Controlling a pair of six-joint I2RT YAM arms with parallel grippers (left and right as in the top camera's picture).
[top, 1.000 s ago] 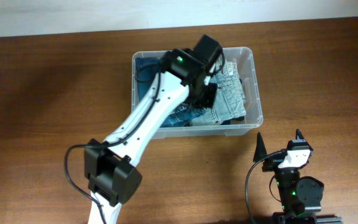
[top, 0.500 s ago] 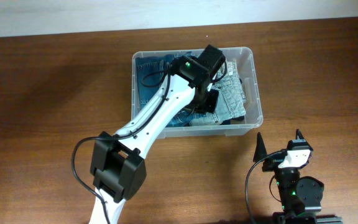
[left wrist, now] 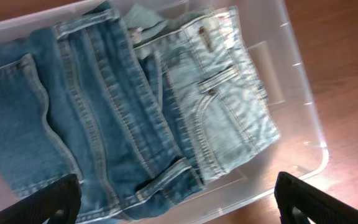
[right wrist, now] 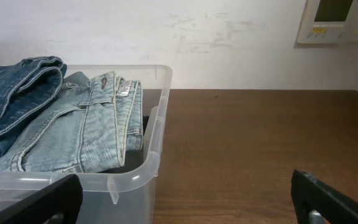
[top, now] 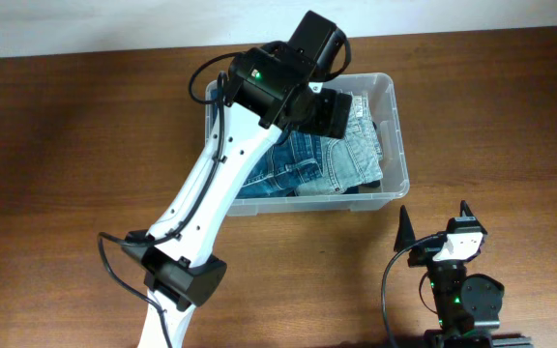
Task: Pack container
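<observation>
The container (top: 395, 145), a clear plastic bin, stands on the table at centre back. Folded dark blue jeans (top: 283, 174) and lighter blue jeans (top: 361, 155) lie inside it. My left gripper (top: 332, 111) hovers over the bin's back part, open and holding nothing. Its wrist view looks down on the dark jeans (left wrist: 92, 112), the light jeans (left wrist: 229, 106) and the container's rim (left wrist: 303, 81), with the left gripper (left wrist: 179, 202) spread wide above them. My right gripper (top: 433, 220) stands open near the front right, apart from the container (right wrist: 157, 143); between the right gripper (right wrist: 182, 202) fingers nothing is held.
The wooden table (top: 66, 145) stretches left and right of the bin. A white wall runs behind it, with a wall panel (right wrist: 337, 18) at the upper right of the right wrist view. The left arm's white link (top: 211, 203) crosses the bin's front-left corner.
My left gripper has opened and risen from inside the bin toward its back edge. The jeans it was down among stay in the bin. The right arm has not moved.
</observation>
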